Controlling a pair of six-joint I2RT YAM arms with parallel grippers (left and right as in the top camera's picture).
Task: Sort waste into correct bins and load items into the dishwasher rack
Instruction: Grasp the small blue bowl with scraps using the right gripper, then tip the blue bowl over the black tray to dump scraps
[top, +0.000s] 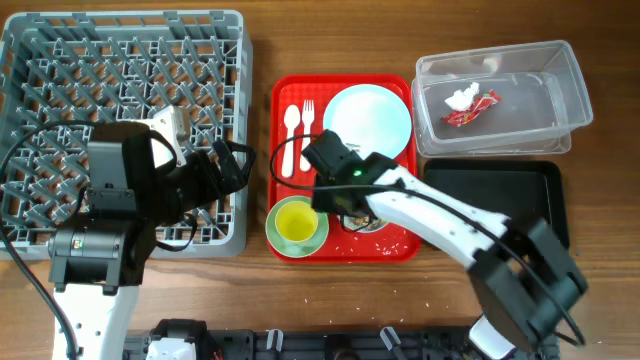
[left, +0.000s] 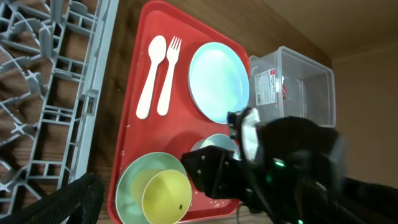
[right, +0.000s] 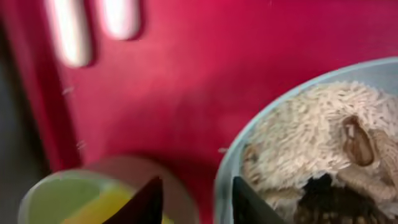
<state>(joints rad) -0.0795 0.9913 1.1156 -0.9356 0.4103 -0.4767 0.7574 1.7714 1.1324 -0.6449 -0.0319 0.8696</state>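
Note:
My right gripper (top: 352, 210) (right: 196, 199) is closing, its fingers astride the rim of the pale blue bowl (top: 377, 223) (right: 231, 162), which holds brownish scraps and rice (right: 311, 143). The bowl stands on the red serving tray (top: 285, 90), next to the mint-green bowl (top: 274, 236) (left: 127, 180) with the yellow cup (top: 295, 222) (left: 165, 196) in it. The pale blue plate (top: 368, 118), white spoon (top: 291, 135) and fork (top: 308, 125) lie on the tray's far half. My left gripper (top: 228, 168) is open and empty over the right edge of the grey dishwasher rack (top: 120, 60).
The clear tub (top: 545, 65) at the back right holds the red wrapper (top: 472, 112) and the white tissue wad (top: 459, 98). The black tray (top: 500, 190) lies in front of the tub. My right arm reaches across the table from the front right.

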